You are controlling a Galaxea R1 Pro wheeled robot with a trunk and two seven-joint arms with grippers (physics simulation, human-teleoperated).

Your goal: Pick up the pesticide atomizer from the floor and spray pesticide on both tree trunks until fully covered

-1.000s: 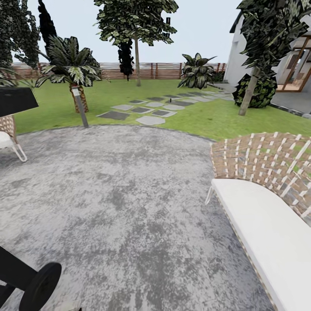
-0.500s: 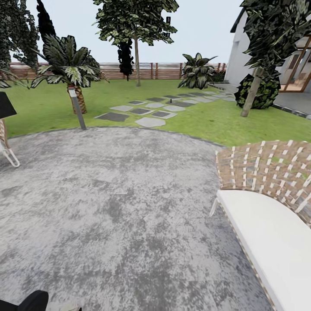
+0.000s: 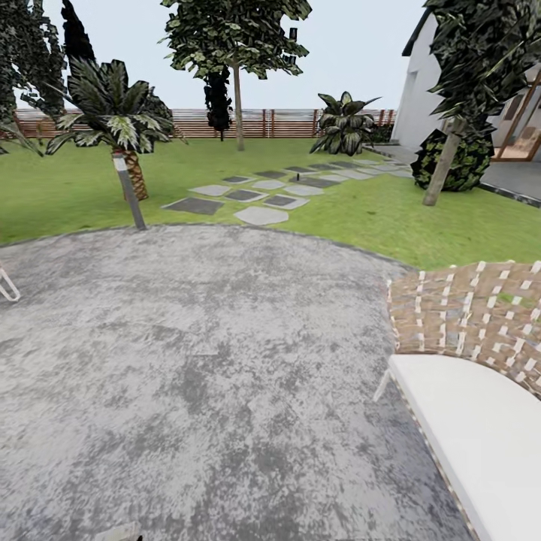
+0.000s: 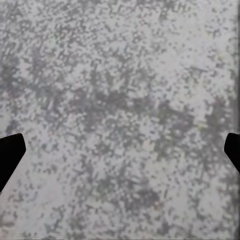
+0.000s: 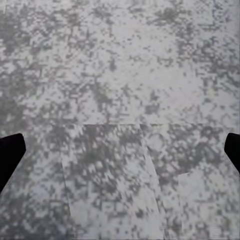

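The garden lawn (image 3: 353, 210) lies ahead beyond the patio, with grey stone slabs (image 3: 259, 215) and a brown slat fence (image 3: 285, 122) at the back. One tall tree has a thin-looking trunk (image 3: 238, 105) far back at centre. The other tree's leaning trunk (image 3: 443, 169) rises at the right by the house. A tiny dark object (image 3: 298, 178) stands on the slabs, too small to identify. White specks show on the paving. My left gripper (image 4: 120, 155) and right gripper (image 5: 120, 155) both hang open over mottled grey paving, with nothing between their fingers.
A woven chair with a white cushion (image 3: 473, 428) stands close at the right. A short palm (image 3: 134, 173) and a leaning grey post (image 3: 129, 191) stand at the lawn's left edge. The round grey patio (image 3: 195, 361) stretches ahead. A white house (image 3: 421, 98) is at far right.
The head view has shifted toward the lawn, so the camera moved. The black arm part at lower left and most of the chair at the left have slid out of the picture.
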